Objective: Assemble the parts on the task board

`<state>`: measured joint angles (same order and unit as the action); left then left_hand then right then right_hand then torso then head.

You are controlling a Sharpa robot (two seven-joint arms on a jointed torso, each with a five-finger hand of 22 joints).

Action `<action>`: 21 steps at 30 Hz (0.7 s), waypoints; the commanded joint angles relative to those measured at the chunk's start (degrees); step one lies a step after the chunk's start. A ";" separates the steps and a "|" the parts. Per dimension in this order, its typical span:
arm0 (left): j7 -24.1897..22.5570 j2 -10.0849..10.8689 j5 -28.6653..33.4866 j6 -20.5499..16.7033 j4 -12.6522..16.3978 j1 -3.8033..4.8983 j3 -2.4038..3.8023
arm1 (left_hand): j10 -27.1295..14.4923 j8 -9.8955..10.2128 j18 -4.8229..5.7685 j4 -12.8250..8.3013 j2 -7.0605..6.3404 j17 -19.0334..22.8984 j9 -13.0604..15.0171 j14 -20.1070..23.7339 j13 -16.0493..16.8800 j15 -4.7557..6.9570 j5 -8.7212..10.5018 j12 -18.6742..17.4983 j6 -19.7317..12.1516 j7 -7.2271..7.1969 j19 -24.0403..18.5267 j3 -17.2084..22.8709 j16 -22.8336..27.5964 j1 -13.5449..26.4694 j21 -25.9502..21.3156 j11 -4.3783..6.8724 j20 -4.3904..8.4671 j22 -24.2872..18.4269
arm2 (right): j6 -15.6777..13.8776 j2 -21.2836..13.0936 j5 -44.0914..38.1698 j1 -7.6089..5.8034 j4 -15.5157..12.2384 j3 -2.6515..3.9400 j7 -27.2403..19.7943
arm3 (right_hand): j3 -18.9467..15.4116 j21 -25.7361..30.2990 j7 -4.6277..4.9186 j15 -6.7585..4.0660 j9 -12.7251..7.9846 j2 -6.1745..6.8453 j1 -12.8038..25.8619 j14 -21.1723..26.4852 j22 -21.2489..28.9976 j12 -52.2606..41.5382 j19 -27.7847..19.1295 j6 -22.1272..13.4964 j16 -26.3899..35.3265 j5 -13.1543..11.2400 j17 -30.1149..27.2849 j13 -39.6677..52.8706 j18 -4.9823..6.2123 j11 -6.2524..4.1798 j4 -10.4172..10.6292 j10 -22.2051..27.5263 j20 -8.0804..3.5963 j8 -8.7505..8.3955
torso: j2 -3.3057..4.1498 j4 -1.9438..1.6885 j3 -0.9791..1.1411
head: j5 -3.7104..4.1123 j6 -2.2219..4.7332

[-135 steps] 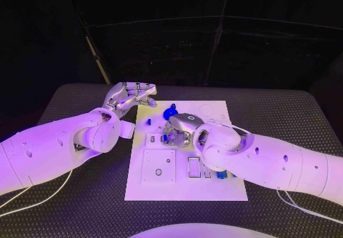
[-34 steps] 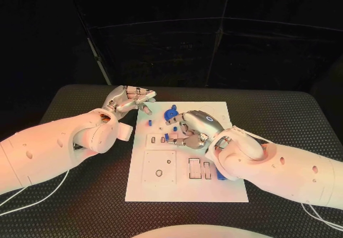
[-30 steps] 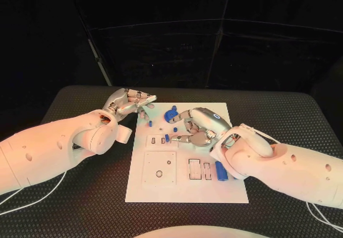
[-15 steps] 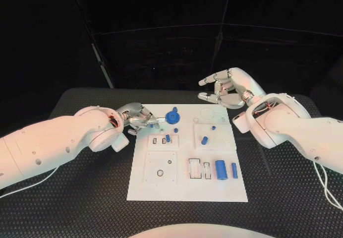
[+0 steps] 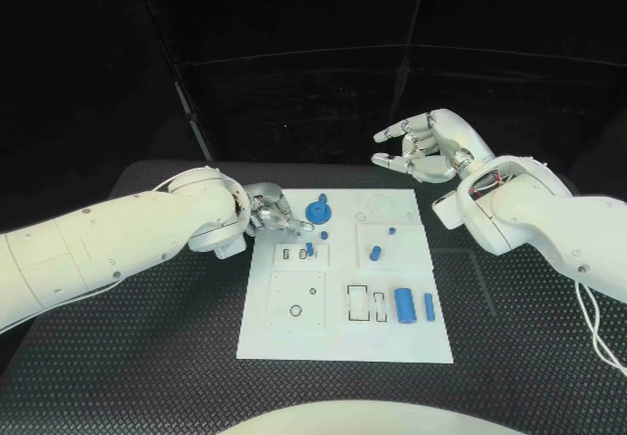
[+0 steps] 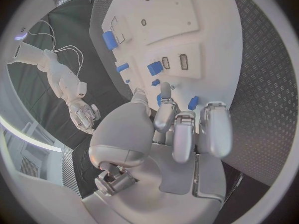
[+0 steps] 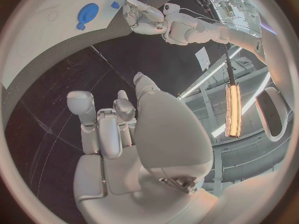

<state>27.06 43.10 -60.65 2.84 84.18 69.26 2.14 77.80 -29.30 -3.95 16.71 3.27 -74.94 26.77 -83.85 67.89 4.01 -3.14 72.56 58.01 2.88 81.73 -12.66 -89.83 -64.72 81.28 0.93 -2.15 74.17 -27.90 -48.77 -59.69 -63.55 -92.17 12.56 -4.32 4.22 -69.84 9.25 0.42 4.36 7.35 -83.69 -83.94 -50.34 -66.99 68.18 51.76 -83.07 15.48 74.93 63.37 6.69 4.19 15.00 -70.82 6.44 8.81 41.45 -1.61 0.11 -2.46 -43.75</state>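
Observation:
The white task board [image 5: 342, 337] lies mid-table with blue parts on it: a round disc [image 5: 318, 213], short pegs [image 5: 375, 252], a cylinder [image 5: 407, 304] and a thin bar [image 5: 429, 307]. My left hand [image 5: 271, 208] hovers low at the board's far left corner, beside the disc, fingers bent and nothing visibly held. In the left wrist view its fingers [image 6: 212, 129] point at the board [image 6: 187, 15], with a small blue piece [image 6: 193, 102] just beyond them. My right hand [image 5: 425, 145] is raised beyond the board's far right corner, fingers half curled and empty. The right wrist view shows that hand [image 7: 118, 134] and the disc [image 7: 88, 11].
Black textured table [image 5: 157, 344] surrounds the board on all sides. The near half of the board carries raised white plates with slots [image 5: 295, 297]. My left forearm [image 5: 118, 245] crosses the table's left side; my right forearm [image 5: 549, 227] hangs over its right side.
My right hand has lifted off the board's middle and swung up past the far right corner, uncovering the parts. My left hand has come down to the board's far left corner.

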 commanded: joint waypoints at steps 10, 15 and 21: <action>3.04 -4.94 -3.08 6.09 -4.07 2.00 -2.59 | -0.09 -0.34 0.65 0.02 0.17 -15.06 0.65 -6.15 -0.23 0.27 0.25 0.07 -1.05 0.18 0.29 -0.70 -0.17 0.92 0.18 0.00 0.03 0.04 | 1.79 1.03 0.85 -0.19 1.44 0.09 0.50 | -0.16 0.28 -0.04 -0.53 -0.09 -0.14 0.25 -2.98 0.10 0.38 -0.28 0.42 0.23 0.43 2.64 -0.11 0.85 0.03 -0.31 0.35 -0.29 0.18 | -0.01 -0.02 0.00 | -0.24 0.03; 3.26 -6.28 -3.09 7.68 -5.13 2.45 -3.40 | -0.25 -0.38 0.65 -0.02 0.32 -15.06 0.84 -6.15 -0.38 0.24 0.24 -0.07 -1.31 0.23 0.27 -0.74 -0.17 0.84 0.19 -0.04 0.00 0.06 | 2.09 1.35 0.85 -0.19 1.76 0.09 0.64 | -0.21 0.38 -0.05 -0.54 -0.09 -0.13 0.29 -2.95 0.26 0.38 -0.35 0.43 0.31 0.50 2.52 -0.12 0.88 0.02 -0.32 0.34 -0.29 0.20 | 0.04 -0.01 -0.02 | -0.27 0.02; 3.38 -7.53 -3.09 8.57 -6.00 2.73 -3.88 | -0.42 -0.45 0.65 -0.08 0.46 -15.06 1.07 -6.15 -0.51 0.19 0.22 -0.19 -1.57 0.29 0.22 -0.76 -0.17 0.58 0.17 -0.10 -0.03 0.04 | 2.35 1.56 0.75 -0.20 1.93 0.09 0.81 | -0.25 0.47 -0.06 -0.55 -0.10 -0.14 0.34 -2.91 0.40 0.40 -0.42 0.43 0.42 0.59 2.35 -0.15 0.90 0.01 -0.34 0.35 -0.30 0.22 | 0.08 -0.01 -0.03 | -0.26 -0.05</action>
<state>29.83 35.72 -63.24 9.23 78.30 71.84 -1.74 77.80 -29.53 -3.96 16.66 3.32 -74.93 27.79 -83.85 67.46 4.00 -3.15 72.57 56.82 3.27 81.72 -13.02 -89.83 -64.21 81.28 0.93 -2.16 74.16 -26.23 -47.29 -59.09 -63.62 -90.19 12.58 -3.58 4.06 -69.61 9.25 0.19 4.35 7.35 -83.69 -84.16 -49.99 -66.75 67.99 51.76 -82.85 15.70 74.92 63.32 6.68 4.20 14.84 -70.83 6.25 8.80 41.48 -1.64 0.10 -2.75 -43.77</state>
